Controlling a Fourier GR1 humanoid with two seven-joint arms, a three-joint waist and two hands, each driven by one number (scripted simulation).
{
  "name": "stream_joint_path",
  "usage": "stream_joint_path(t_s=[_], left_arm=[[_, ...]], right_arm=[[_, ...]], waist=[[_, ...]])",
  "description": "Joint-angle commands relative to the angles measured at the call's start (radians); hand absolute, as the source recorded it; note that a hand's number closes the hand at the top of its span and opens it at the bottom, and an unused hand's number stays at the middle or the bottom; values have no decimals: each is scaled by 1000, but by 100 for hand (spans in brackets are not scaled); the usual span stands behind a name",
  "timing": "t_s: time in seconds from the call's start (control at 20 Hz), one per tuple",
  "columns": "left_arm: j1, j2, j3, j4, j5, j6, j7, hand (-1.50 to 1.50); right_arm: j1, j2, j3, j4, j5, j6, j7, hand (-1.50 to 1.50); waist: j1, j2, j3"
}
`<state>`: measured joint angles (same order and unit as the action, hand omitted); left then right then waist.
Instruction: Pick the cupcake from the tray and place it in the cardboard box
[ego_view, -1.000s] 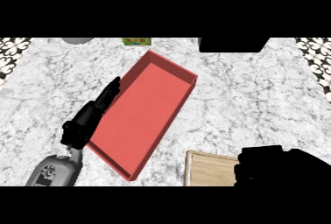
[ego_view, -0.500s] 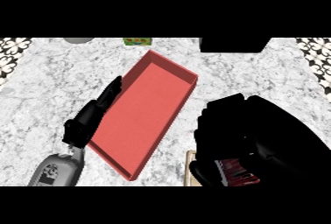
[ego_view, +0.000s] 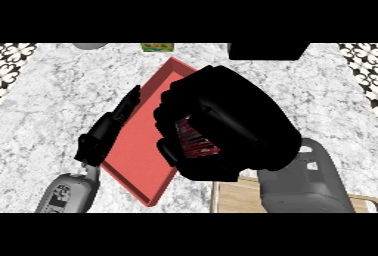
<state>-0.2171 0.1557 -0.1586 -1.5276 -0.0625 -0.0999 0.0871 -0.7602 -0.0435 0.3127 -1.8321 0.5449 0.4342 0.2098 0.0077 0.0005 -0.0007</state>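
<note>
A white-and-grey marbled stone counter (ego_view: 310, 95) fills the head view. On it lies a long, shallow red rectangular cardboard box, set at a slant from upper right to lower left. At the lower right edge sits a pale brown wooden tray (ego_view: 240, 200), only partly visible beneath the right forearm.

The black right hand (ego_view: 236, 125) looms large over the box's upper half, hiding much of it. Its fingers and thumb are curled round a small object with dark red, ribbed sides (ego_view: 196, 140), probably the cupcake in its wrapper, though the hand covers most of it. The held object hangs above the box, not over the tray.

The black left hand (ego_view: 107, 132) lies along the box's left rim, its fingers straight and holding nothing.

At the counter's far edge are a small green packet (ego_view: 157, 47), a grey rounded object (ego_view: 88, 46) and a black block (ego_view: 267, 51).
</note>
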Motion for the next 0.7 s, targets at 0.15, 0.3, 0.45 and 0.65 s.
stream_joint_path(t_s=[0.15, 0.3, 0.45, 0.65], left_arm=[[-8, -1, 17, -47, 14, -25, 59, 0], [-20, -11, 21, 21, -15, -26, 4, 0], [-52, -8, 34, 60, -15, -33, -17, 0], [44, -28, -9, -41, -34, -18, -3, 0]], right_arm=[[-138, 42, 49, 307, 151, -141, -104, 150], [-79, 43, 79, 359, 194, -206, -172, 150], [-97, 43, 154, 543, 231, -359, -243, 150], [-87, 43, 165, 673, 151, -355, -238, 150]], waist=[[11, 1, 0], [-1, 1, 0], [7, 5, 0], [18, 3, 0]])
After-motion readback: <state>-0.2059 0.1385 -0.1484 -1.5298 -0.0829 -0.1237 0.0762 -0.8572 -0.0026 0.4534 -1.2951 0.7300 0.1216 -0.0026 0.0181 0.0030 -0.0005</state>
